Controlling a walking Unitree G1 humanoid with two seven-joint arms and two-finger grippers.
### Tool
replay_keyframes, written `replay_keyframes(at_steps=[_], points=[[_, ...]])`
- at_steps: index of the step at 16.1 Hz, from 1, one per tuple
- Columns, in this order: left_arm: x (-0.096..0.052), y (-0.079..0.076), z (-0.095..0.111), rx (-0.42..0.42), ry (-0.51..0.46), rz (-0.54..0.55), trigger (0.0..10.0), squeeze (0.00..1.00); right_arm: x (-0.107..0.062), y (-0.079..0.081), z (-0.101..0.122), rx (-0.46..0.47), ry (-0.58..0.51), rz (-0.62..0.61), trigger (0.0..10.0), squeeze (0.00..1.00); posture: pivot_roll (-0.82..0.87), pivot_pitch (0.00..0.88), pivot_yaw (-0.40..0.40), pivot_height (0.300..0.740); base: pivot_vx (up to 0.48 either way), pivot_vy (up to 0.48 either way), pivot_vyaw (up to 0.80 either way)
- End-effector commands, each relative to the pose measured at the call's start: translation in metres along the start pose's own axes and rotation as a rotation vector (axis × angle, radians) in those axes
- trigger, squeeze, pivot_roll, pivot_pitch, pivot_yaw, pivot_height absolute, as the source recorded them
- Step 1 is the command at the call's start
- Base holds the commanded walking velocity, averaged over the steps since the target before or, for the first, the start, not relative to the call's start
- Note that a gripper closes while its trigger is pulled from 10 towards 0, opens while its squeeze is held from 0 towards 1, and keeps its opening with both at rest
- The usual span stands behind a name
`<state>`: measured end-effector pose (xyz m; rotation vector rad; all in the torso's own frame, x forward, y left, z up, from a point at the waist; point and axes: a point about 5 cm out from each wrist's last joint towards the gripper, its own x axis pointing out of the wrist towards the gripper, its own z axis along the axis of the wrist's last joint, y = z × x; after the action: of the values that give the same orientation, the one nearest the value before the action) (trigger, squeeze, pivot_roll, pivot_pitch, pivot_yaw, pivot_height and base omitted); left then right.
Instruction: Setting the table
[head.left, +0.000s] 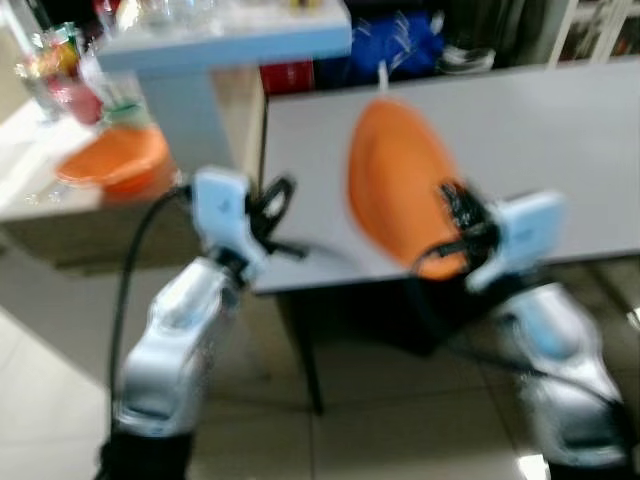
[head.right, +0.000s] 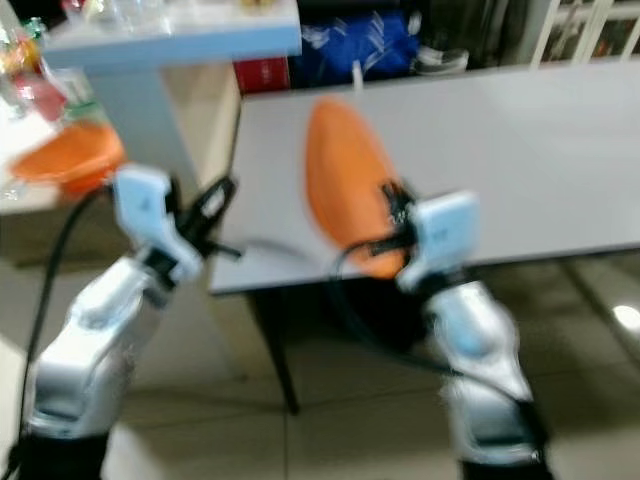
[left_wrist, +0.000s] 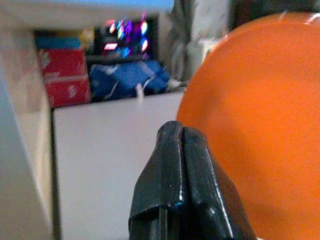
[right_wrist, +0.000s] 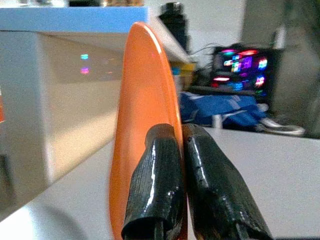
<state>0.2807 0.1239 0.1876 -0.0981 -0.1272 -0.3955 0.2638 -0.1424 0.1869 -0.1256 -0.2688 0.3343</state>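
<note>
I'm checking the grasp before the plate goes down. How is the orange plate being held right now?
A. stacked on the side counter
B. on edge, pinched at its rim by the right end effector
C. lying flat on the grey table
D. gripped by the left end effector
B: the right end effector is shut on the rim of the orange plate, which stands on edge above the grey table.

A wide grey table (head.left: 560, 140) stretches across the right and middle, its near edge running in front of the robot and its dark legs dropping to a pale tiled floor (head.left: 380, 440). Off to the left there's a lower pale counter (head.left: 30, 170), and sitting on it is an orange bowl (head.left: 112, 160), with blurred glassware and colourful bits (head.left: 60, 70) just behind it. Above that, a light blue shelf top (head.left: 230, 40) carries more clear glass things, too blurred to make out.
</note>
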Motion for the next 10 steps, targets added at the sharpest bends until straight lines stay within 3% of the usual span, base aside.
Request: replay_keyframes(at_steps=[1,10], points=[[0.0016,-0.0022,0.004,0.007,-0.016,-0.008,10.0,0.0,0.0012,-0.0032,0.0114,-0.018,-0.057,-0.003,0.0,0.0,-0.22,0.0,0.134,0.736,0.0,-0.428,0.0],[0.0042,-0.0019,0.0044,0.018,-0.013,-0.018,10.0,0.0,0.0008,-0.0011,0.011,-0.021,-0.057,-0.001,0.0,0.0,-0.22,0.0,0.14,0.736,0.0,-0.433,0.0]])
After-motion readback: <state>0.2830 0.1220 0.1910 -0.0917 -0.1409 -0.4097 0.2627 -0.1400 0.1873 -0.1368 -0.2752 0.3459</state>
